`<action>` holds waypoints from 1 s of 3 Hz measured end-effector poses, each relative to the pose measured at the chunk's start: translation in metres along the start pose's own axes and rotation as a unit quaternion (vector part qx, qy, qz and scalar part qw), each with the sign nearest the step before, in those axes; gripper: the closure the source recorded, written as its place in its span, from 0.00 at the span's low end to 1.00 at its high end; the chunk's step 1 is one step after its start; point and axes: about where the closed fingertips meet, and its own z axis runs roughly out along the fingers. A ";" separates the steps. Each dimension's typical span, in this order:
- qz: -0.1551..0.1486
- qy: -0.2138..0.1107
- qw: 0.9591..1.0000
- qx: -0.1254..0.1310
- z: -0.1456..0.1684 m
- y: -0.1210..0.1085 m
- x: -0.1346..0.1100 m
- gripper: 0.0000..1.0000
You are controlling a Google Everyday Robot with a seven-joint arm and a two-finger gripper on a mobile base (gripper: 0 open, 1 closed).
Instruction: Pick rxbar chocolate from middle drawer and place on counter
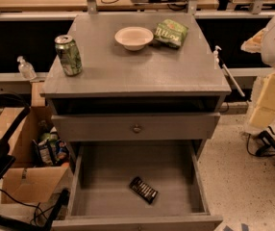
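Note:
The rxbar chocolate (143, 189) is a small flat black bar with pale lettering. It lies slanted on the floor of the middle drawer (99, 177), which is pulled wide open at the bottom of the cabinet. The counter (128, 69) is the grey top of the cabinet. My arm comes in at the right edge, and its gripper (271, 146) hangs high over the floor to the right of the cabinet, well apart from the drawer and the bar. Nothing shows in it.
On the counter stand a green soda can (68, 55) at the left, a white bowl (133, 37) and a green snack bag (171, 32) at the back. A shut drawer front with a knob (136, 128) sits above the open drawer. An open cardboard box (27, 177) and cables lie at the left.

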 end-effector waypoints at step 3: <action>0.042 -0.025 0.998 0.046 0.038 0.010 0.021 0.00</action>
